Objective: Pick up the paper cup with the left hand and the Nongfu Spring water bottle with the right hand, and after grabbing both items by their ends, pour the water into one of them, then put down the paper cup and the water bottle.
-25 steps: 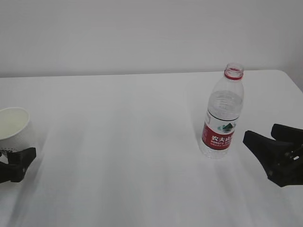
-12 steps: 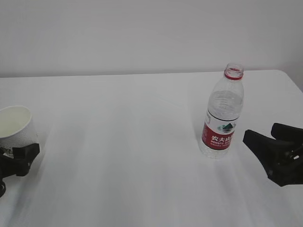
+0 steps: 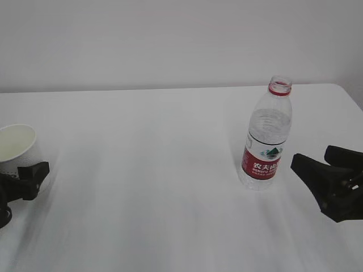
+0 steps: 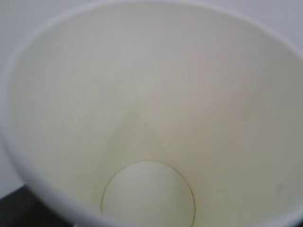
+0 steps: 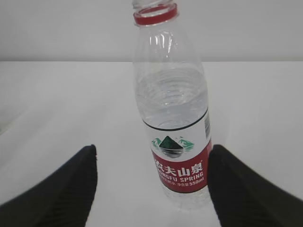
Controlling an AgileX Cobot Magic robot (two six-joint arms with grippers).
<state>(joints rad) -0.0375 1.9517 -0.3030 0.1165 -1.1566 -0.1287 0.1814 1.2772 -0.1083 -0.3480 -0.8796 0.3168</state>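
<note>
The paper cup [image 3: 19, 148] stands upright, mouth up, at the table's [image 3: 147, 170] left edge, the left hand [image 3: 22, 178] spread wide around its base, having crept inward since a second ago. Farther right, the uncapped Nongfu Spring water bottle [image 3: 266, 136] stands vertical, unmoved, just beyond the right hand [image 3: 329, 173], fingers apart.

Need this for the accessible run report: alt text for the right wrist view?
An uncapped Nongfu Spring water bottle, red neck ring and red-and-white label, stands upright on a white table, partly filled with water. The right gripper is open, its black fingers low on either side of the bottle, not touching it.
</note>
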